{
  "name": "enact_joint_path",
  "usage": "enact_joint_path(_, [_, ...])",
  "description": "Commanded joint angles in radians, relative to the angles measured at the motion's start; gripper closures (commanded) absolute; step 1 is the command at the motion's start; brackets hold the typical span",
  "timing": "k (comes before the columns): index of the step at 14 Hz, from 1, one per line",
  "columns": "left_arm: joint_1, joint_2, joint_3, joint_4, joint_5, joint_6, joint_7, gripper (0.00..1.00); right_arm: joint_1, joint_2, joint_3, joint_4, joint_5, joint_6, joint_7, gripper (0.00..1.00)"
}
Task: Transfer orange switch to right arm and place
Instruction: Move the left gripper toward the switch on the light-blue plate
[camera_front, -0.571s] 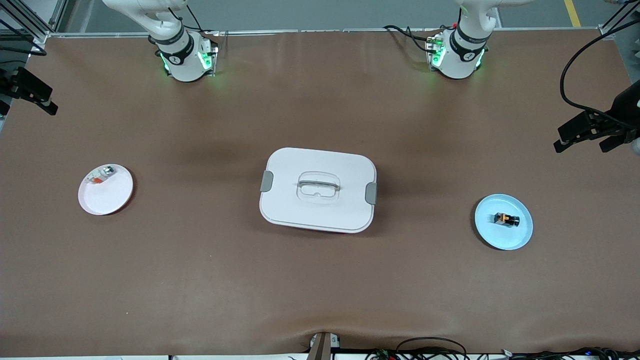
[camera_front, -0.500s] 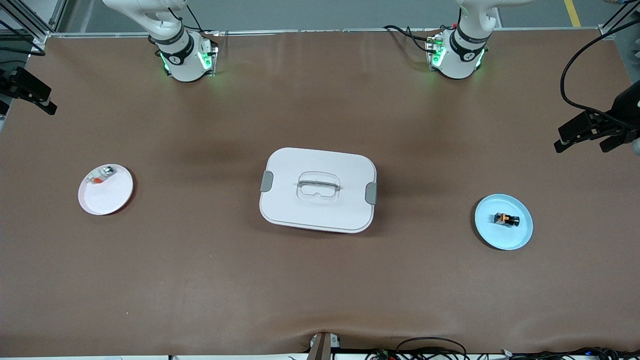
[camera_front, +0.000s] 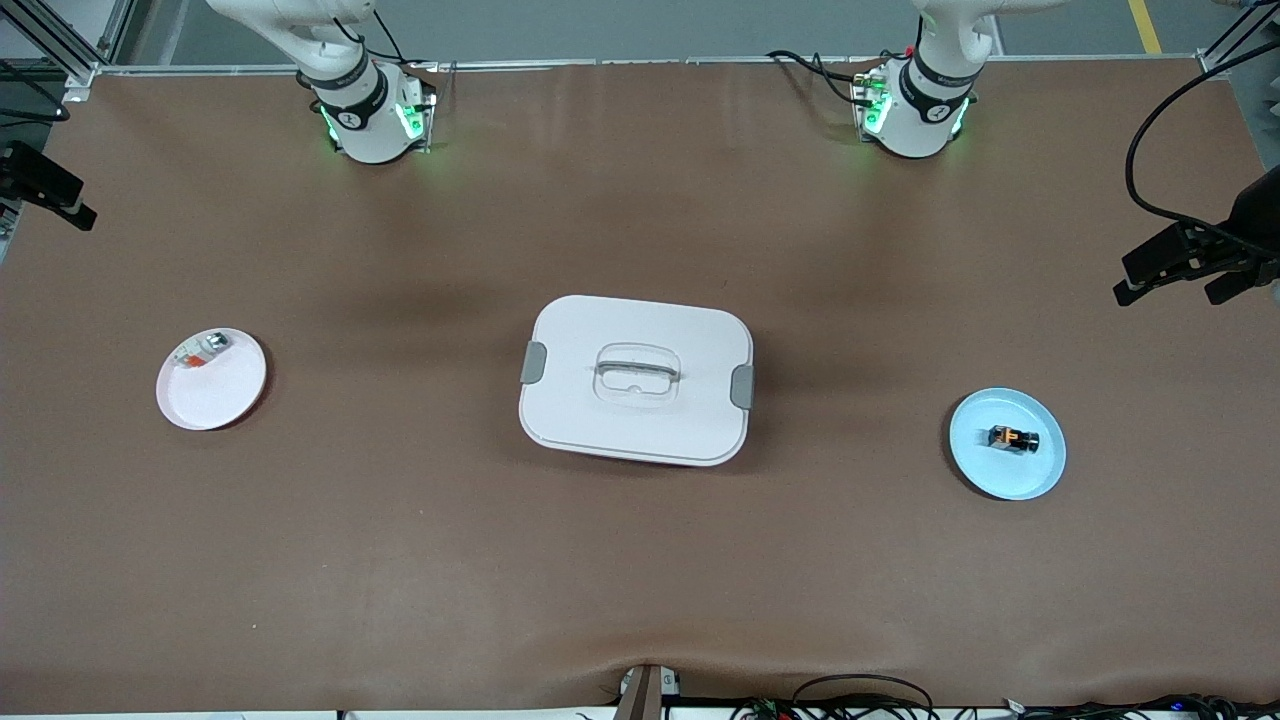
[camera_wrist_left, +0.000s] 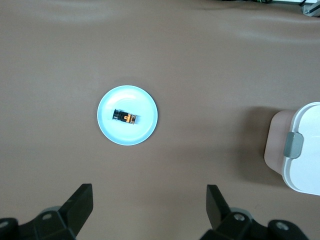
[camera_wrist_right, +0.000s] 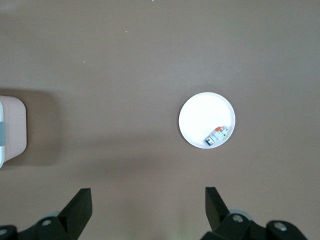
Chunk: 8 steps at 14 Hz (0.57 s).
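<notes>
The orange switch (camera_front: 1013, 438), a tiny black block with an orange middle, lies on a light blue plate (camera_front: 1035, 472) toward the left arm's end of the table. The left wrist view shows the switch (camera_wrist_left: 126, 116) on the plate (camera_wrist_left: 144, 131). My left gripper (camera_front: 1170, 283) is open and empty, high in the air over the table's edge at that end, apart from the plate; in its own view (camera_wrist_left: 148, 204) the jaws stand wide. My right gripper (camera_front: 50, 190) hangs open and empty over the table's edge at the right arm's end, seen wide open in its wrist view (camera_wrist_right: 145, 202).
A white lidded box (camera_front: 636, 378) with grey clips and a handle stands at the table's middle. A white plate (camera_front: 222, 402) toward the right arm's end holds a small silver-white piece with a red-orange bit (camera_front: 203, 350), also in the right wrist view (camera_wrist_right: 217, 135).
My right gripper has drifted outward toward its end of the table. My left gripper has shifted slightly outward as well. The switch, plates and box have not moved.
</notes>
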Motion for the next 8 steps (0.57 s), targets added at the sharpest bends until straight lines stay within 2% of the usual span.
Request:
enact_joint_path(1, [0.006, 0.002, -0.003, 0.007, 0.029, -0.003, 0.025, 0.00, -0.001, -0.004, 0.013, 0.001, -0.001, 0.004, 0.002, 0.00])
enact_joint_path(5, [0.061, 0.032, -0.001, 0.005, 0.035, 0.000, 0.045, 0.00, -0.003, -0.003, 0.013, 0.002, -0.001, 0.011, 0.002, 0.00])
enact_joint_path(8, [0.104, 0.095, -0.001, -0.005, 0.043, 0.001, 0.091, 0.00, -0.001, -0.003, 0.013, 0.001, -0.001, 0.014, 0.002, 0.00])
